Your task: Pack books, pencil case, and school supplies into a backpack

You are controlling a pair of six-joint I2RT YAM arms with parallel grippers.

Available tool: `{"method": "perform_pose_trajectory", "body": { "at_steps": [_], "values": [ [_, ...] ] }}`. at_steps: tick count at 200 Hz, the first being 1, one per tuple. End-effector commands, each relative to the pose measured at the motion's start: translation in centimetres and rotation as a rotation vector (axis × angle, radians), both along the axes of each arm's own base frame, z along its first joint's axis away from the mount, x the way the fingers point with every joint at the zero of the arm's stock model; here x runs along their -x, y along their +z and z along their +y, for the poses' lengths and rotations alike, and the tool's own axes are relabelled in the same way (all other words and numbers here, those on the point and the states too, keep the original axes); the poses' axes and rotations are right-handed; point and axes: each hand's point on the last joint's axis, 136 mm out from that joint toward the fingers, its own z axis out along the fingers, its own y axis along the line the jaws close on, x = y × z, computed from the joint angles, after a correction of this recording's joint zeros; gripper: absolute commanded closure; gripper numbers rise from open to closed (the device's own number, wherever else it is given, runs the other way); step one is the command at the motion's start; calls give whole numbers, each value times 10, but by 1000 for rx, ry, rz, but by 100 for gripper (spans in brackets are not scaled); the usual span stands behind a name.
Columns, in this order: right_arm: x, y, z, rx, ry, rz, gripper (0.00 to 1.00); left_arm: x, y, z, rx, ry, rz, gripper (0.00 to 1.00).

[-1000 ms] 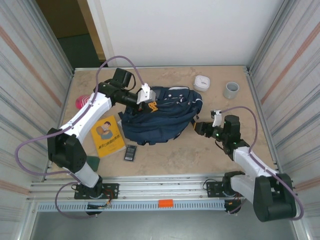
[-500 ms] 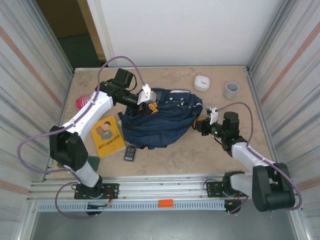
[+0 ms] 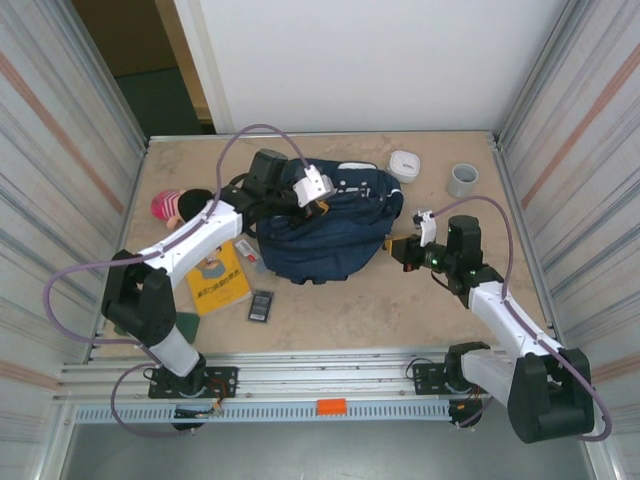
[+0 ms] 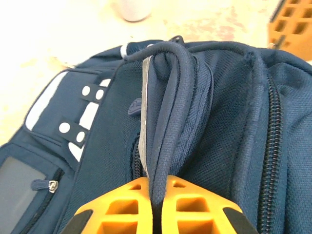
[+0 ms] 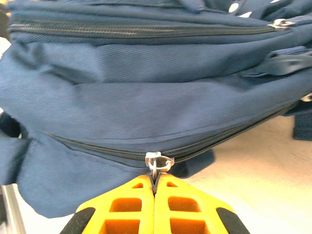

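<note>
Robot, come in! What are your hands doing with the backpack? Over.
Left gripper shut on backpack top loop. Right gripper shut on zipper pull. Yellow book outside, on table.

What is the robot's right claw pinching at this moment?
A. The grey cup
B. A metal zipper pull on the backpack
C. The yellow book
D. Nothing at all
B: the right wrist view shows the right claw shut on the small metal zipper pull along a lower zipper of the navy backpack.
</note>
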Motion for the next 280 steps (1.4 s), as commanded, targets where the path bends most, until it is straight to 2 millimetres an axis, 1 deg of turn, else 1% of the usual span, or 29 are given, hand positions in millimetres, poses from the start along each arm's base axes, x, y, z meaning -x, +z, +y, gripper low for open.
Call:
{"method": "perform_pose_trajectory", "body": {
  "at_steps": [1, 32, 44, 61, 85, 103, 114, 125, 131, 135, 140, 142, 147, 152, 159, 168, 172, 176, 182, 202, 232, 234, 238, 252, 258, 261, 267, 274, 280],
  "values": [
    [17, 18, 17, -20, 82, 32, 100, -31, 29, -7, 36, 197, -126, 100],
    [25, 31, 40, -35, 96, 83, 100, -34, 29, -38, 97, 277, -98, 100],
    [29, 32, 48, -45, 88, 120, 100, -34, 29, -49, 133, 293, -82, 100],
    [38, 33, 64, -70, 91, 168, 100, -34, 32, -63, 181, 306, -79, 100],
    [49, 30, 83, -104, 82, 222, 100, -32, 32, -78, 209, 304, -78, 100],
    [49, 27, 94, -147, 76, 274, 100, -29, 30, -84, 214, 288, -59, 100],
    [49, 25, 97, -164, 74, 297, 99, -25, 31, -88, 224, 260, -50, 100],
    [45, 27, 93, -163, 63, 305, 95, -18, 32, -90, 227, 224, -52, 100],
    [42, 29, 89, -166, 49, 309, 91, -14, 33, -90, 228, 197, -62, 100],
    [40, 31, 86, -173, 44, 315, 86, -11, 33, -90, 229, 178, -69, 100],
    [36, 34, 79, -185, 24, 322, 76, -7, 35, -91, 232, 150, -82, 100],
    [35, 35, 77, -191, 20, 326, 74, -5, 36, -91, 232, 139, -87, 100],
    [32, 38, 71, -209, 3, 333, 60, -1, 37, -91, 234, 110, -95, 100],
    [29, 40, 64, -227, -19, 346, 51, 4, 38, -91, 238, 71, -102, 100],
    [26, 40, 55, -250, -60, 373, 43, 13, 39, -92, 245, -1, -105, 100],
    [19, 34, 41, -275, -135, 428, 36, 22, 40, -90, 250, -58, -105, 100],
    [17, 30, 37, -286, -158, 450, 36, 25, 41, -90, 249, -78, -110, 100],
    [17, 37, 32, -309, -171, 442, 35, 28, 41, -90, 246, -100, -114, 100],
    [16, 35, 27, -330, -192, 458, 35, 34, 41, -89, 237, -137, -121, 100],
    [10, 30, 20, -396, -242, 485, 30, 48, 41, -89, 216, -225, -142, 100],
    [2, 19, 15, -437, -316, 544, 25, 49, 43, -87, 218, -252, -153, 100],
    [0, 13, 16, -433, -325, 564, 25, 50, 44, -87, 220, -255, -153, 100],
    [-2, 9, 15, -438, -335, 571, 25, 50, 44, -86, 225, -259, -152, 100],
    [-8, 8, 14, -471, -361, 569, 25, 51, 45, -86, 233, -274, -149, 100],
    [-11, 9, 14, -482, -364, 560, 27, 50, 45, -86, 231, -268, -147, 100],
    [-13, 11, 15, -489, -362, 551, 30, 50, 45, -86, 230, -265, -146, 100],
    [-15, 15, 16, -497, -359, 531, 40, 50, 45, -85, 229, -259, -142, 100],
    [-17, 17, 17, -498, -358, 522, 46, 50, 44, -85, 228, -250, -138, 100],
    [-19, 18, 17, -493, -362, 515, 49, 50, 45, -84, 230, -240, -137, 100]
  ]
}}
